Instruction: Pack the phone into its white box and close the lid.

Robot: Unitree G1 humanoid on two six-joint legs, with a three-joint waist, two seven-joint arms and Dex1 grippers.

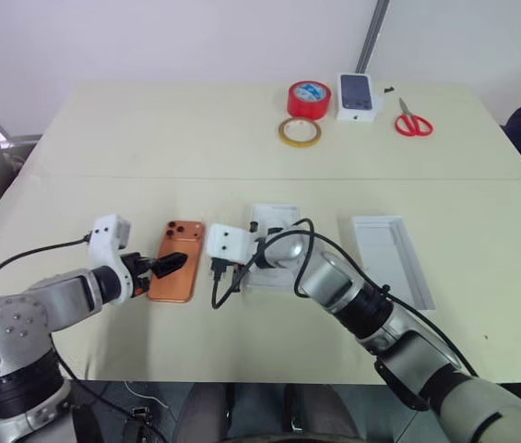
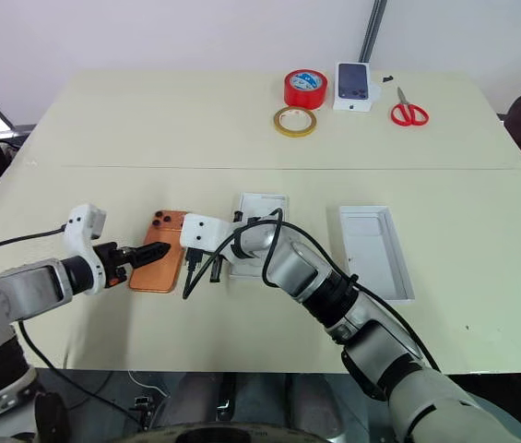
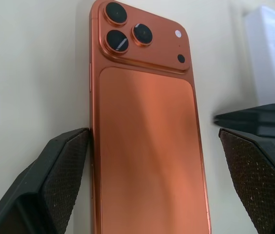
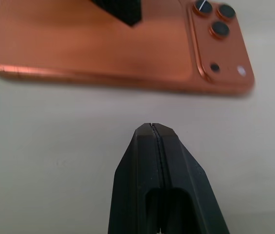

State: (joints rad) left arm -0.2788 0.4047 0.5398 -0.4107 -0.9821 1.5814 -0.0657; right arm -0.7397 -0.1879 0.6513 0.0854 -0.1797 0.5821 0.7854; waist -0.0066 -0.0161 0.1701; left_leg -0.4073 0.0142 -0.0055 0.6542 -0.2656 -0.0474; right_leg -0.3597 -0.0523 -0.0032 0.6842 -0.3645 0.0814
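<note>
The phone (image 1: 176, 260) lay back-up on the cream table (image 1: 242, 157), its camera cluster at the far end, just left of the white box (image 1: 272, 247); the lid (image 1: 394, 259) lay hollow side up farther right. The left gripper (image 1: 170, 264) hung over the phone's near half with fingers (image 3: 62, 180) spread to either long edge. The right gripper (image 4: 153, 127), fingers pressed together and empty, pointed at the phone's right edge without touching.

Cream table (image 1: 242, 166) stands against a white wall (image 1: 195, 37).
</note>
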